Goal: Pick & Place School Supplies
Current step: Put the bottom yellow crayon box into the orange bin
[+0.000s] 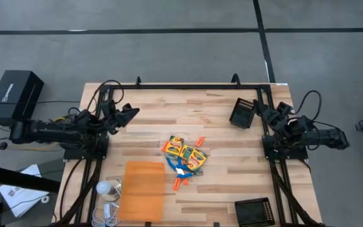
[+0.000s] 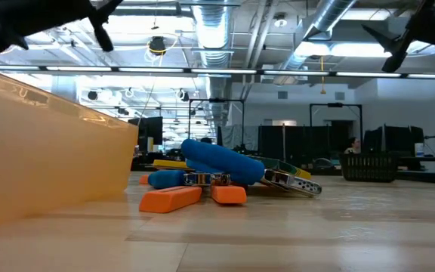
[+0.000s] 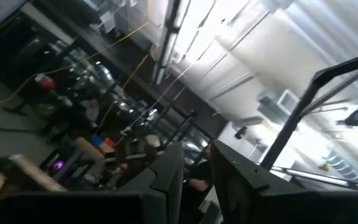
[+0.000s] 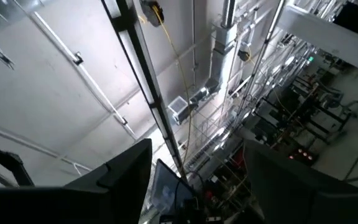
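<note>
The school supplies lie in one pile at the middle of the wooden table (image 1: 232, 142). Yellow-and-green crayon boxes (image 1: 184, 151) overlap one another. A blue-handled scissors-like tool (image 1: 175, 167) rests partly on them, and short orange sticks (image 1: 181, 183) lie around it. The low view shows the blue handle (image 2: 217, 160) atop the orange sticks (image 2: 171, 199). My left gripper (image 1: 131, 112) is open and raised above the far left of the table, well away from the pile. My right gripper (image 1: 259, 108) is open and raised at the far right, beside a black tray. Both wrist views look up at the ceiling.
A large orange rectangular bin (image 1: 145, 189) lies near left of the pile. One black tray (image 1: 243, 113) stands at the far right, another (image 1: 255, 211) at the near right corner. A white round object and cables (image 1: 108, 189) sit at the near left.
</note>
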